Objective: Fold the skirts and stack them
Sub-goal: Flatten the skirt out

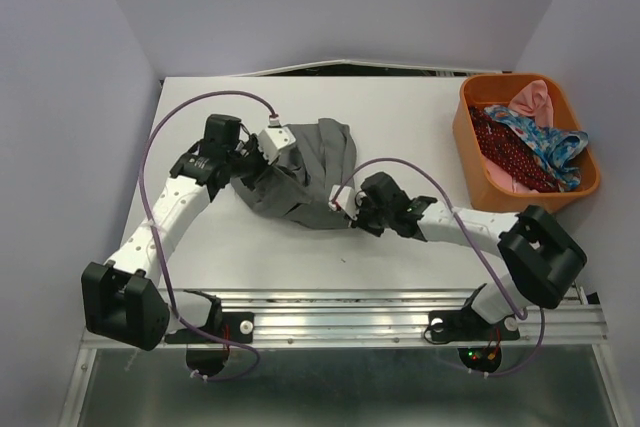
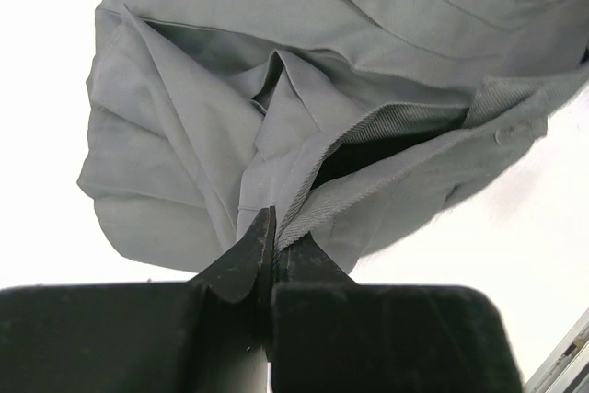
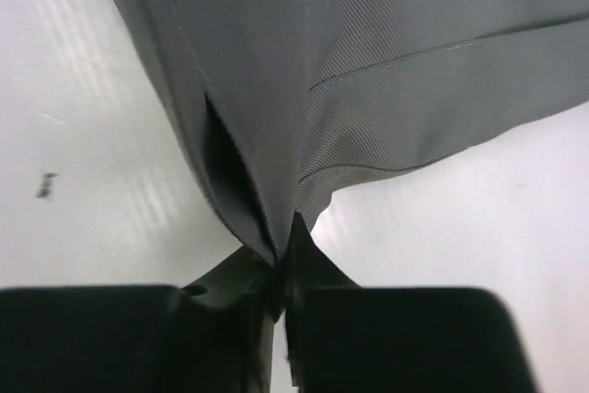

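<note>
The plain grey skirt [image 1: 310, 169] lies crumpled on the white table, between the two arms. My left gripper [image 1: 262, 152] is shut on its waistband edge at the left; the left wrist view shows the skirt [image 2: 304, 89] bunched beyond the gripper [image 2: 274, 227]. My right gripper [image 1: 345, 209] is shut on the skirt's near right edge; the right wrist view shows the cloth [image 3: 368, 71] rising from the gripper [image 3: 287, 244]. The dark red dotted skirt [image 1: 505, 152] and the blue flowered skirt [image 1: 545, 142] lie in the orange bin.
The orange bin [image 1: 470, 142] stands at the table's back right and also holds a pink cloth [image 1: 530, 99]. The white table [image 1: 400, 112] is bounded by grey walls on three sides. A metal rail [image 1: 350, 322] runs along the near edge.
</note>
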`<state>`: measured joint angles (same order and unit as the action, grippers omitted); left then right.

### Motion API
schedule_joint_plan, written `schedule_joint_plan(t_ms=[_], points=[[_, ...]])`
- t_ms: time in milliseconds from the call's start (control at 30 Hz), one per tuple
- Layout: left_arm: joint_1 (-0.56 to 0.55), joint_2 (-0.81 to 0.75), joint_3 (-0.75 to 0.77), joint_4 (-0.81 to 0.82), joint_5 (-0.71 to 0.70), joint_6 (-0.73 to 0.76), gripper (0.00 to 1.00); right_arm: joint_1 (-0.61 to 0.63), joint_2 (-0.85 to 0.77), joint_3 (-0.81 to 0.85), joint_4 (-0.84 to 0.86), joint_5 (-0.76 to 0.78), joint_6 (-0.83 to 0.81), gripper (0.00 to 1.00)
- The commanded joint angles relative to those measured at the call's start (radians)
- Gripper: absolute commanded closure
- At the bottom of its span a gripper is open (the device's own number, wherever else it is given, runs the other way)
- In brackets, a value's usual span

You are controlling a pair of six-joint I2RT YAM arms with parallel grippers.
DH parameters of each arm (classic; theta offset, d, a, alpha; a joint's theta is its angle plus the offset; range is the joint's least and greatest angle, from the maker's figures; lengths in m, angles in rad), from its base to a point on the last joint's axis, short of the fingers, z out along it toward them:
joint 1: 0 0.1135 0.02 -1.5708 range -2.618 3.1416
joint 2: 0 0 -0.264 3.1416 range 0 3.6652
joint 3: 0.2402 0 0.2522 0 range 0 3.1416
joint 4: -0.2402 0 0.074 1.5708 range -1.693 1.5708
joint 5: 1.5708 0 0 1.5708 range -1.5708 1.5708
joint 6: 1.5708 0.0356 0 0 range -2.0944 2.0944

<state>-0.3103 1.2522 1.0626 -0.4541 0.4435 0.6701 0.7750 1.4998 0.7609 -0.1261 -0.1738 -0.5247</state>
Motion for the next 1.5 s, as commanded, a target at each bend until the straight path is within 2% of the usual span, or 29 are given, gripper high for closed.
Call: schedule_joint_plan(t_ms=[0,67,100,167,200,233,267,300,333,400,433,467,500,567,600,633,733,833,867,1000,1133,1200,1233,1267,1333,1367,1467], points=[[0.045,-0.033,0.094,0.034,-0.006,-0.044,1.0,-0.011,-0.053,0.1,0.077,0.227,-0.014,0.99],[0.072,-0.03,0.153,0.072,-0.089,-0.073,1.0,-0.057,-0.079,0.168,0.057,0.26,-0.041,0.99],[0.091,-0.024,0.178,0.125,-0.145,-0.098,1.0,-0.128,-0.072,0.217,0.036,0.258,-0.069,0.99],[0.1,-0.011,0.27,0.193,-0.201,-0.113,1.0,-0.216,-0.024,0.445,-0.029,0.258,-0.071,0.99],[0.1,0.009,0.305,0.263,-0.251,-0.122,1.0,-0.297,0.049,0.544,-0.059,0.254,-0.064,0.99],[0.1,0.019,0.345,0.296,-0.268,-0.135,1.0,-0.328,0.089,0.649,-0.085,0.252,-0.052,0.99],[0.1,0.029,0.429,0.325,-0.275,-0.147,1.0,-0.351,0.127,0.755,-0.111,0.257,-0.043,0.99],[0.1,0.042,0.468,0.345,-0.266,-0.152,1.0,-0.367,0.158,0.954,-0.163,0.257,-0.032,0.99],[0.1,0.039,0.52,0.345,-0.193,-0.127,1.0,-0.367,0.199,1.036,-0.187,0.246,-0.034,0.99],[0.093,-0.006,0.517,0.353,-0.114,-0.097,1.0,-0.367,0.209,1.191,-0.277,0.208,-0.029,0.99],[0.089,-0.028,0.499,0.344,-0.092,-0.078,1.0,-0.367,0.206,1.221,-0.311,0.191,-0.024,0.99],[0.089,-0.049,0.463,0.318,-0.059,-0.034,1.0,-0.367,0.195,1.238,-0.413,0.136,-0.026,0.99],[0.088,-0.083,0.449,0.187,0.021,0.02,1.0,-0.367,0.183,1.221,-0.472,0.11,-0.055,0.99],[0.071,-0.112,0.383,0.027,0.047,0.132,1.0,-0.367,0.101,1.113,-0.552,0.083,-0.096,0.99],[0.063,-0.144,0.349,-0.057,0.044,0.17,1.0,-0.367,0.064,1.035,-0.544,0.094,-0.133,0.99],[0.063,-0.163,0.309,-0.073,0.035,0.168,1.0,-0.367,0.027,0.873,-0.521,0.114,-0.155,0.99],[0.065,-0.221,0.194,-0.026,0.0,0.119,1.0,-0.367,-0.042,0.744,-0.443,0.171,-0.179,0.99],[0.065,-0.208,0.195,0.078,-0.063,0.012,1.0,-0.367,0.029,0.839,-0.438,0.237,-0.138,0.99],[0.065,-0.191,0.229,0.106,-0.09,-0.018,1.0,-0.367,0.057,0.929,-0.435,0.255,-0.13,0.99],[0.082,-0.039,0.324,0.225,-0.196,-0.119,1.0,-0.367,0.213,1.147,-0.423,0.298,-0.116,0.99],[0.096,0.125,0.427,0.304,-0.25,-0.135,1.0,-0.376,0.39,1.343,-0.373,0.339,-0.115,0.99],[0.12,0.244,0.531,0.325,-0.276,-0.145,1.0,-0.397,0.506,1.448,-0.354,0.37,-0.109,0.99],[0.131,0.287,0.578,0.333,-0.288,-0.153,1.0,-0.398,0.545,1.55,-0.343,0.381,-0.106,0.99],[0.143,0.326,0.679,0.339,-0.295,-0.164,1.0,-0.408,0.609,1.601,-0.321,0.401,-0.106,0.99],[0.195,0.432,0.79,0.353,-0.261,-0.222,1.0,-0.419,0.658,1.723,-0.287,0.421,-0.11,0.99],[0.21,0.456,0.886,0.354,-0.249,-0.236,1.0,-0.419,0.674,1.747,-0.241,0.436,-0.113,0.99],[0.243,0.509,0.991,0.374,-0.189,-0.248,1.0,-0.428,0.666,1.75,-0.123,0.442,-0.121,0.99]])
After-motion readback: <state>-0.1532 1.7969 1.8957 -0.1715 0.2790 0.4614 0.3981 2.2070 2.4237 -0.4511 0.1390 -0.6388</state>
